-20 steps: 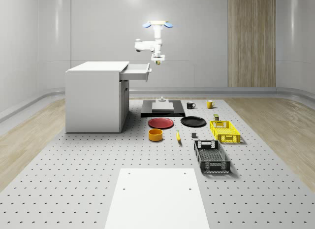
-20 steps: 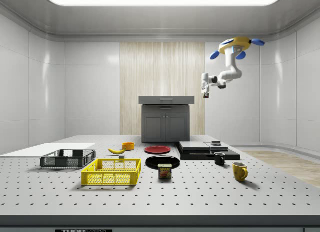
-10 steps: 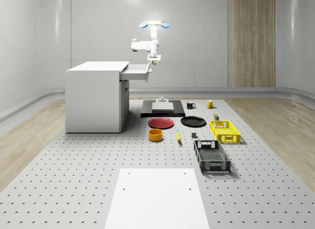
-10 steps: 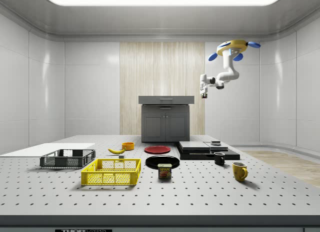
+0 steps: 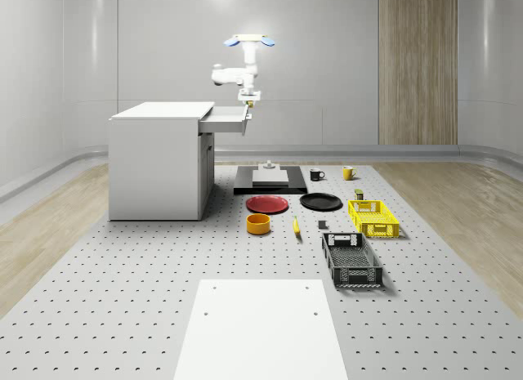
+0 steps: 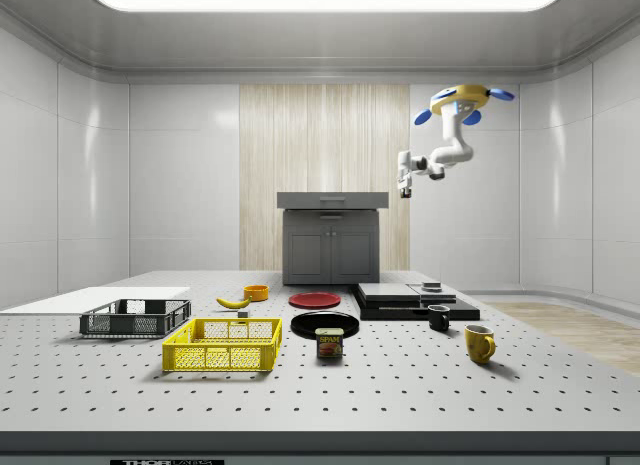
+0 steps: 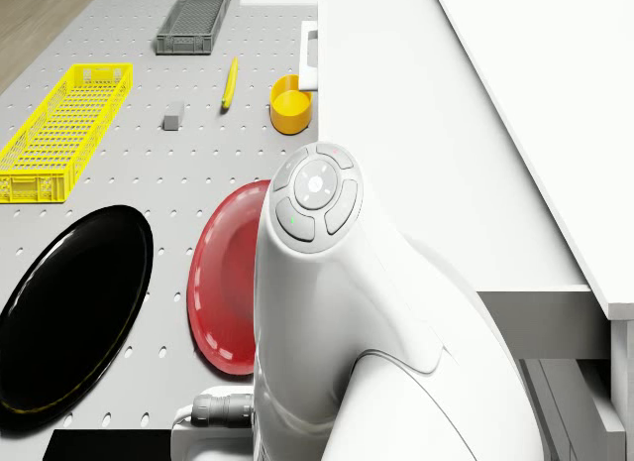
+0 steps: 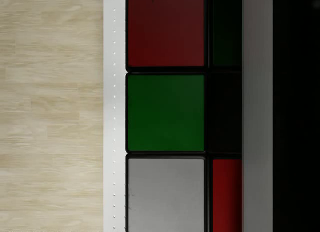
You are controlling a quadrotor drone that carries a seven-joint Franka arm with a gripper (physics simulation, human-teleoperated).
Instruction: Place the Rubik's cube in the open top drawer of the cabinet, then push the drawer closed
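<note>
Drone (image 5: 251, 42) hovers above the open top drawer (image 5: 226, 118) of the cabinet (image 5: 157, 159) in the whole-scene view, gripper (image 5: 247, 105) hanging at the drawer's 1 o'clock corner. Side view puts the gripper (image 6: 405, 192) at the cabinet's (image 6: 331, 235) 2 o'clock. Drone view shows the arm (image 7: 342, 312) over the red plate (image 7: 223, 283). Wrist view has the Rubik's cube (image 8: 166, 112) pressed close, so the fingers seem clamped on it. It looks rigid, light and smooth-faced, best pinched on opposite flat faces.

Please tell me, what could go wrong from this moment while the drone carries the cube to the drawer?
1. The gripper holds the Rubik's cube off to the side of the open top drawer. Released here, the cube may hit the drawer front and fall outside.
2. The drone hovers high, beside the cabinet, so a dropped cube could fall to the table.
</note>
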